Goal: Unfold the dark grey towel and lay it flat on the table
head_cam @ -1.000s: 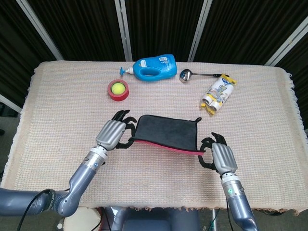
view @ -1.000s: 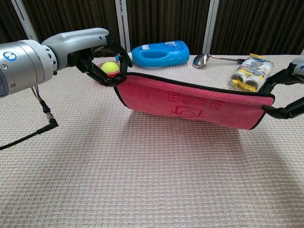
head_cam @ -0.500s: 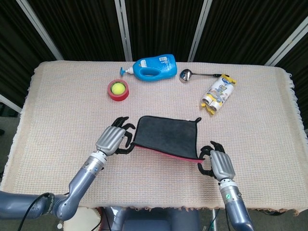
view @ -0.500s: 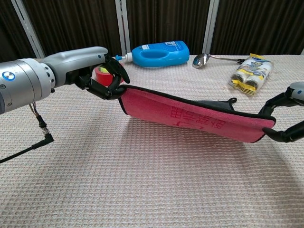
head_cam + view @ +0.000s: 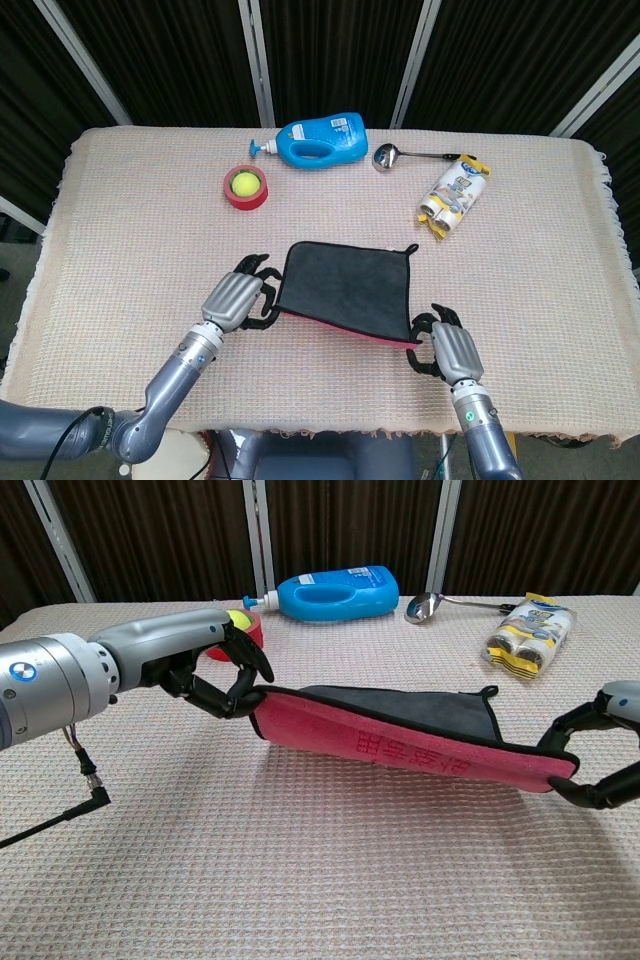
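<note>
The counter (image 5: pixel 120 230) carries everything, under a woven beige cover. Near its centre, toward 6 o'clock, the towel (image 5: pixel 345 285) is stretched between the two hands: dark grey on top, a pink-red underside showing along the near edge. The far edge with its small loop seems to rest on the counter, while the near edge is held well above it and sags slightly in the chest view.

The left hand (image 5: pixel 235 298) pinches the towel's near corner at 9 o'clock of the cloth, fingers curled round the hem. The right hand (image 5: pixel 452 348) holds the near corner at 4 o'clock the same way, fingers closed on the edge.

At 12 o'clock lies a blue bottle (image 5: pixel 322 141); at 2 o'clock a packet (image 5: pixel 455 196); at 11 o'clock a red tape roll (image 5: pixel 245 188) with a ball (image 5: pixel 243 183) in it; at 1 o'clock a ladle (image 5: pixel 400 155).

To do this well, I would keep both corners level and taut, draw them toward 6 o'clock until the pink fold is pulled out from under, then lower both together so the near edge lands straight and unwrinkled. Release only once the cloth rests fully on the counter.
</note>
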`<control>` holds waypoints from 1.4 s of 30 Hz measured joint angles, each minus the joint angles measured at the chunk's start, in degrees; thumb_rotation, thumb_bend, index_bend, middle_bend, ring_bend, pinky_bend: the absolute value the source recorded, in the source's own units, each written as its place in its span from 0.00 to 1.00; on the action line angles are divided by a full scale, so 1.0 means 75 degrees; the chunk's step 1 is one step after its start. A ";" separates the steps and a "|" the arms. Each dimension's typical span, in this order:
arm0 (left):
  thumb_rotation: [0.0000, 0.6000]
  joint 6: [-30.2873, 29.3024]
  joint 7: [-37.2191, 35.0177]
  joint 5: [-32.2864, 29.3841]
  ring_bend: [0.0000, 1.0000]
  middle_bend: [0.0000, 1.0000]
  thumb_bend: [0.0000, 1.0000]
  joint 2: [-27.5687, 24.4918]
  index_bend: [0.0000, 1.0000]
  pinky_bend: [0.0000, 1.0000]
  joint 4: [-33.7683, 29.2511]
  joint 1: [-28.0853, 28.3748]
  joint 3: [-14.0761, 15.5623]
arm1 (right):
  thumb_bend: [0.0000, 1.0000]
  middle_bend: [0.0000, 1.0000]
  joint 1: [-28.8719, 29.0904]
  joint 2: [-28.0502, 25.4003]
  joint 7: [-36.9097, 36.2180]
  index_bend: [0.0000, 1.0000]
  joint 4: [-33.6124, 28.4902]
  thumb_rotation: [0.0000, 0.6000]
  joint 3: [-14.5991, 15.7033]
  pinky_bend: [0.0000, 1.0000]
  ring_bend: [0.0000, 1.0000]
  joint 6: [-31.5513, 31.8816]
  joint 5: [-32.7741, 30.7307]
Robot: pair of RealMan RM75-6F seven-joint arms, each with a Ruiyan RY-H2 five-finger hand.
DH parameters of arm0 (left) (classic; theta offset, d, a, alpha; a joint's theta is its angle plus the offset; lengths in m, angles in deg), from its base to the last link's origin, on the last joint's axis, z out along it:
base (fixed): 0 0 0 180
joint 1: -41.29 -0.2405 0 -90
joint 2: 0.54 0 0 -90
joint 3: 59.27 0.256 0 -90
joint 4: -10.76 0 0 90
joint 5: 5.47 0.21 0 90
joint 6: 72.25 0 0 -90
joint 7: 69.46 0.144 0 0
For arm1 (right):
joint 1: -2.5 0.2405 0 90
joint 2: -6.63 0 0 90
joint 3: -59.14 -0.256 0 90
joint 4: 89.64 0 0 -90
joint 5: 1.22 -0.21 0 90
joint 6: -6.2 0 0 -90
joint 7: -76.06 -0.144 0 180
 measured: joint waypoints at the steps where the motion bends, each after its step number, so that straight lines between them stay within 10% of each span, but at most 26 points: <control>1: 1.00 0.0007 0.0009 0.0004 0.00 0.24 0.44 0.0010 0.74 0.03 -0.0002 -0.0006 0.0006 | 0.69 0.31 -0.0008 0.0004 0.0003 0.83 0.0003 1.00 0.0004 0.04 0.08 -0.0002 0.0001; 9: 1.00 0.0164 0.0070 -0.0013 0.00 0.22 0.44 0.0054 0.67 0.03 -0.0009 -0.0056 0.0069 | 0.69 0.31 -0.0125 -0.0008 0.0043 0.79 0.0036 1.00 0.0110 0.04 0.08 -0.0075 -0.0033; 29: 1.00 0.1302 0.0619 -0.1583 0.00 0.10 0.27 -0.0503 0.29 0.02 -0.0437 0.0316 0.0243 | 0.56 0.07 -0.0071 -0.0476 0.0238 0.01 -0.0184 1.00 0.0390 0.00 0.00 -0.0955 -0.0642; 42: 1.00 0.1541 0.0424 -0.1484 0.00 0.08 0.27 -0.1078 0.16 0.01 -0.0523 0.0397 0.0216 | 0.54 0.01 -0.0021 -0.1189 0.0299 0.00 -0.0336 1.00 0.0295 0.00 0.00 -0.0912 -0.0566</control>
